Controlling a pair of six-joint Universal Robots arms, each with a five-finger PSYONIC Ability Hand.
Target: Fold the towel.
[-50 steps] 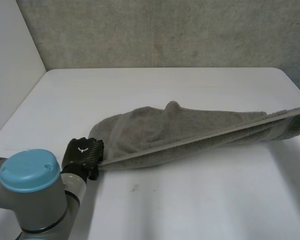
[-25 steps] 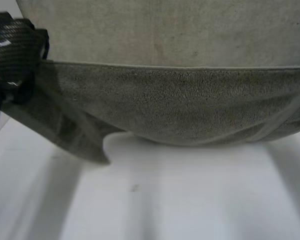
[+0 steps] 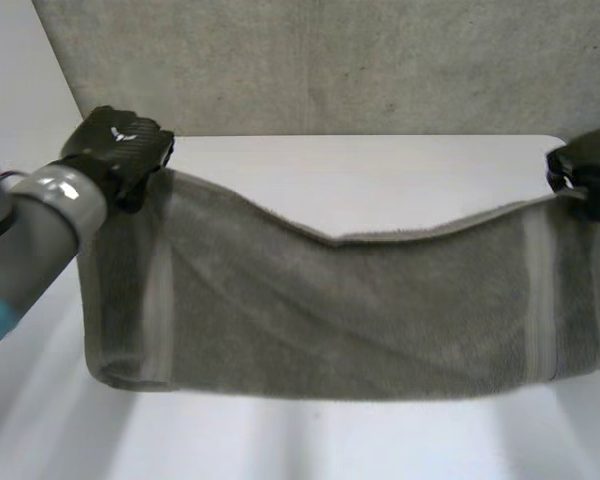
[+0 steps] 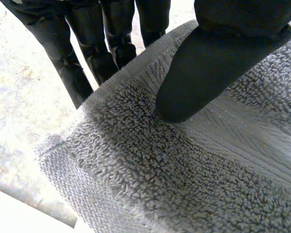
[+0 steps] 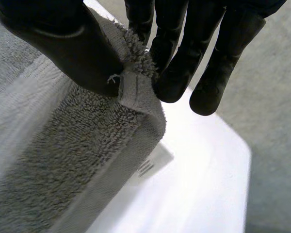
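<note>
A: Item: towel [image 3: 330, 310], hung over the tabletop [image 3: 380, 165]. Top corners pinched: left hand [image 3: 120, 150] near far-left corner, right hand [image 3: 585, 170] near far-right.

B: Risk: right pinch looks shallow. The corner may slip and the towel collapse.

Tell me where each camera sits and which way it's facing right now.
Head view: between and behind the arms, looking down at the table; shows the left arm, with the left robot hand and right robot hand holding the towel by its upper corners.
Left wrist view: on the left wrist, looking along the palm; its thumb presses the towel's corner against the fingers.
Right wrist view: on the right wrist, looking along the palm; thumb and fingers pinch a corner.
Shared: all three show the towel.
</note>
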